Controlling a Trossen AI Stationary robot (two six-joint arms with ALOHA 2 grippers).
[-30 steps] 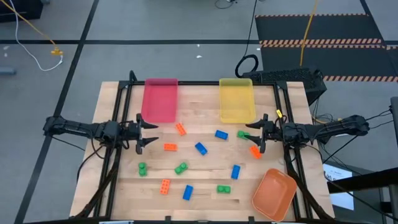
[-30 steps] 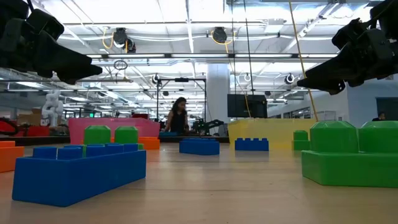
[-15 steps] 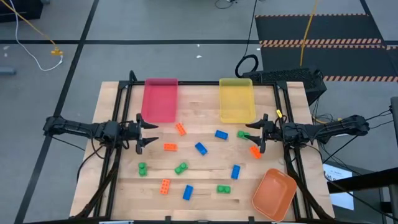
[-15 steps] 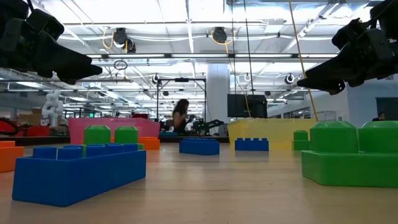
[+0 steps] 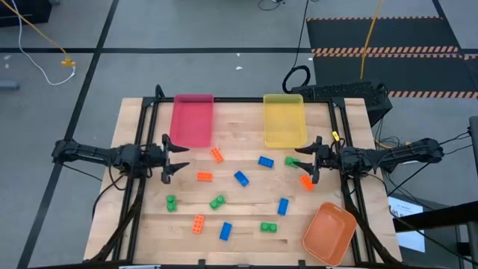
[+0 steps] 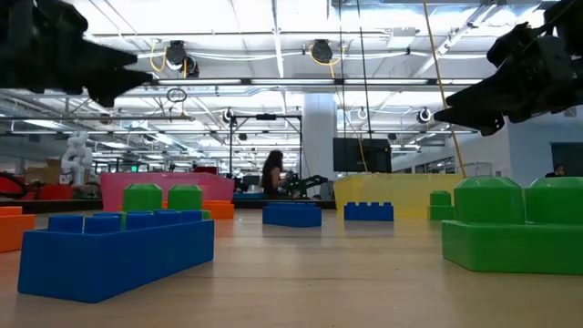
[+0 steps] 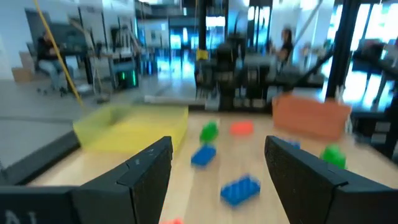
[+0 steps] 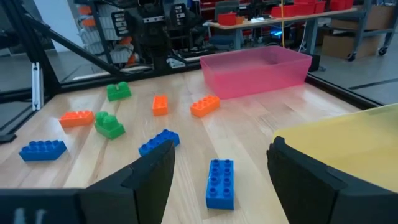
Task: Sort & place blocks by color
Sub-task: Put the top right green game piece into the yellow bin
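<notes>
Open right hand (image 8: 217, 171) over blocks (image 8: 219, 182); pink tray (image 8: 256, 72) beyond.

overhead camera looks straight down on the table (image 5: 239, 112); a low one sights level across it; wrist cameras face inward, sharing the blocks (image 5: 240, 178).

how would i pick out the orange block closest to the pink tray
Start at the pink tray at the table's far left. Just past its near right corner lies a small orange block, turned diagonally on the bare wood. The next orange block sits nearer the front edge and lies level, so the slanted one closest to the tray is yours.
</notes>
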